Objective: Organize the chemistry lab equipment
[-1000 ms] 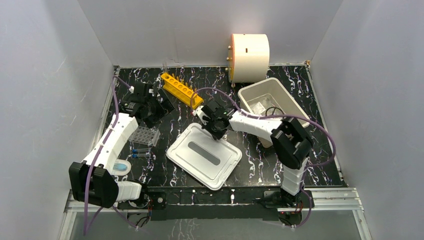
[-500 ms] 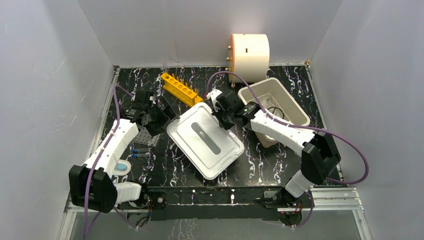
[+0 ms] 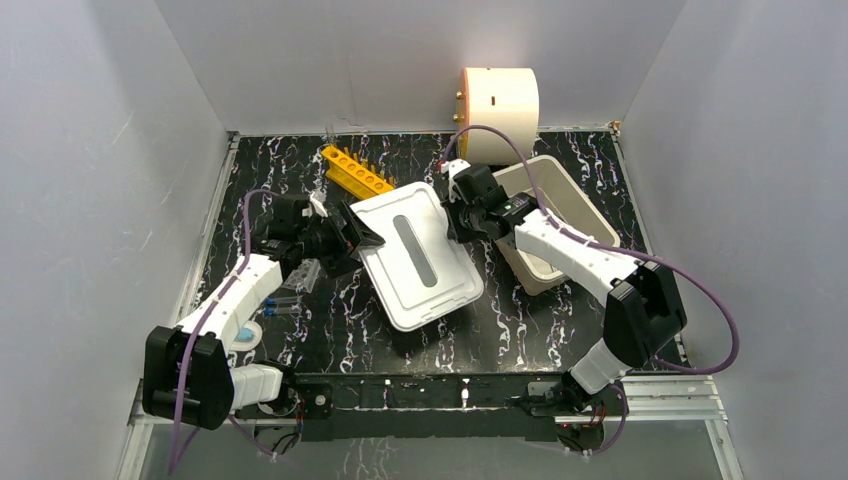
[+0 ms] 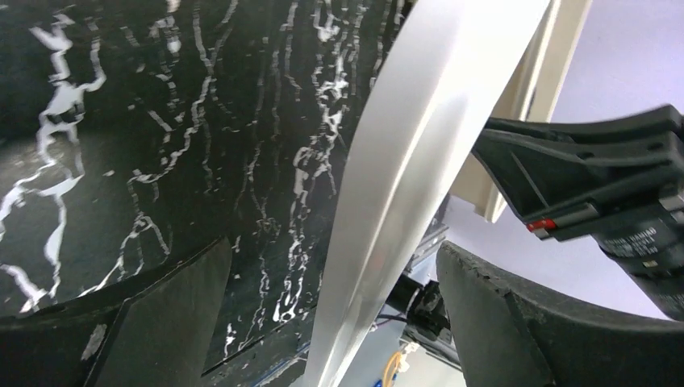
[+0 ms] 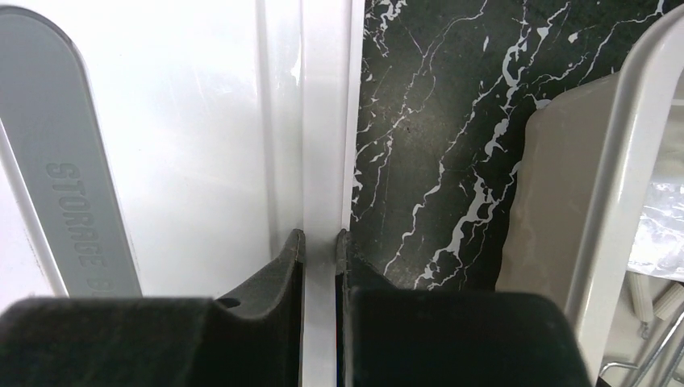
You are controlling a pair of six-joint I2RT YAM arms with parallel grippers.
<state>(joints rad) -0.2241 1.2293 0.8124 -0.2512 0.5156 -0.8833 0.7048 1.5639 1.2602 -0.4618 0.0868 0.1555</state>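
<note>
Top: the lid (image 3: 415, 255) is mid-desk (image 3: 520, 320), rack (image 3: 356, 172) behind it, vials (image 3: 283, 305) to its left.
Left wrist: the left end effector (image 4: 339, 314) is spread astride the lid's edge.
Right wrist: the right end effector (image 5: 319, 242) pinches its rim. The lid looks light, slick and probably flexy, so grip it at the rims.

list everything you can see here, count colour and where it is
drum: 1, cream, back edge
tube rack: 1, orange, back left
tub: 1, white, right, in front of the drum
lid: 1, white with grey strip, centre, raised off the table
well plate: 1, clear, left, partly under the left arm
vials: 2, blue caps, left, by the well plate
round dish: 1, white with blue centre, near left
table: 1, black marbled
left gripper: open, around the lid's left edge
right gripper: shut on the lid's right edge
</note>
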